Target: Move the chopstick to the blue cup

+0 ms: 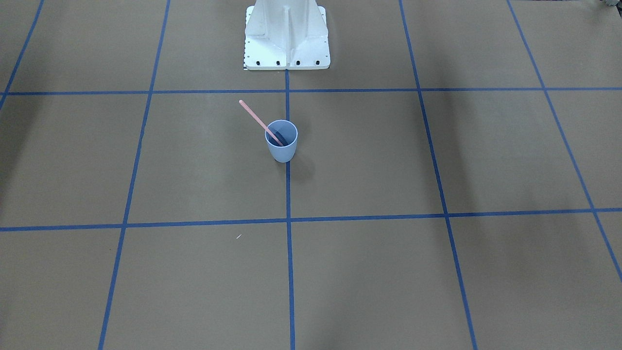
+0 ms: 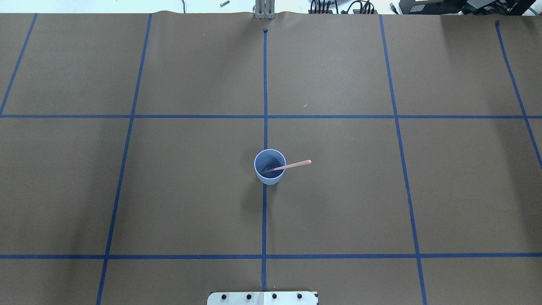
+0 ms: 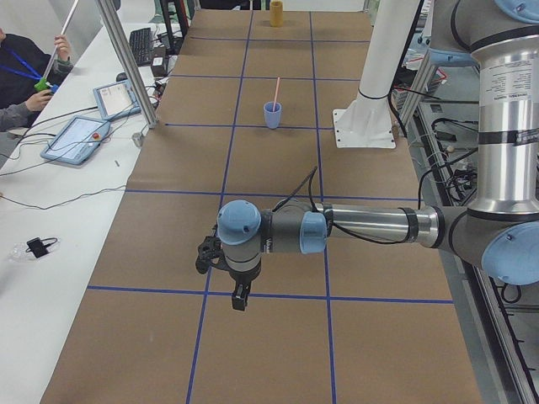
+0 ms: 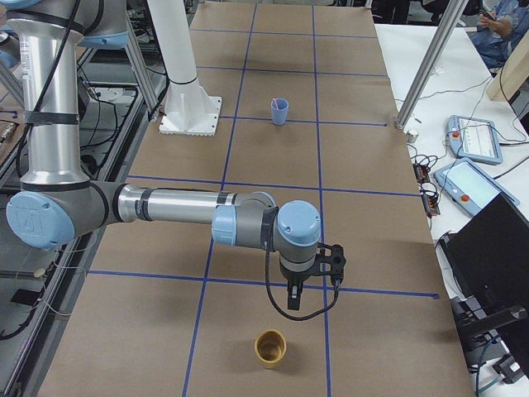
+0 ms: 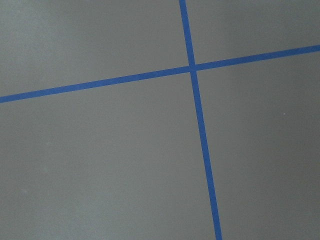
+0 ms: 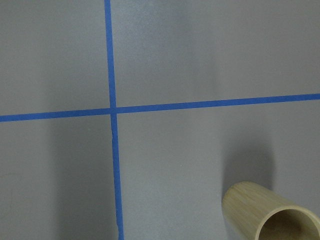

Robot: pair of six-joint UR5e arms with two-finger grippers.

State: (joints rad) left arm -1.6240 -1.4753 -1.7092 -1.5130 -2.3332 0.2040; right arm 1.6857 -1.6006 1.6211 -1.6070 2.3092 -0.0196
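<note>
Blue cup [image 2: 269, 179] mid-frame holds the chopstick [image 2: 296, 164], wide table [image 2: 169, 190] around; we can't tell if left gripper [image 3: 240, 298] or right gripper [image 4: 293, 299] is open.

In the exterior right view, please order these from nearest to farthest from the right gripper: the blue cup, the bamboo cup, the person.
1. bamboo cup, in the foreground, close to the right gripper.
2. blue cup, in the middle distance, far up the view.
3. person, at the far upper right corner.
</note>
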